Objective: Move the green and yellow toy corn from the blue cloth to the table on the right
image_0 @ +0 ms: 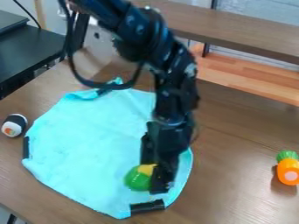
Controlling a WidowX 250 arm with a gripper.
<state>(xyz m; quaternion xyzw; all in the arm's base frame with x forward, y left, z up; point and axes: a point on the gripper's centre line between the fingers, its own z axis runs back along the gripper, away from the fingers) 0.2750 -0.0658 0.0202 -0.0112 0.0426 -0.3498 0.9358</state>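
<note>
Near the right side of the cloth's (88, 144) near edge, hangs low with the gripper (156, 177) at the green and yellow toy (137, 179). Cannot tell whether open, closed or gripping, with dark parts overlapping the toy's yellow end. Looks rounded on the green side, so could roll toward the cloth's left edge after a sideways nudge. If held only by the yellow end, could twist or slip free during a lift, for want of a grip around the middle.

Could also pinch fabric along with the toy, because of working so close to the cloth. Then risks dragging up a fold and tipping the toy toward the near edge. Worth watching the black strip (147, 207) at that edge, near enough to snag or get pushed in a low sweep. Likewise, could catch the cable (116, 87), looped low by the cloth's far edge, on the raised folds there during a swing.

Less at risk for now: the sushi toy (14, 125), just off the cloth's left edge, and the carrot toy (288, 169), well apart toward the right side of the wooden surface (234, 183). Could still knock either of these 2 with a wide, low swing, or roll the sushi toy if tugging the cloth leftward.
</note>
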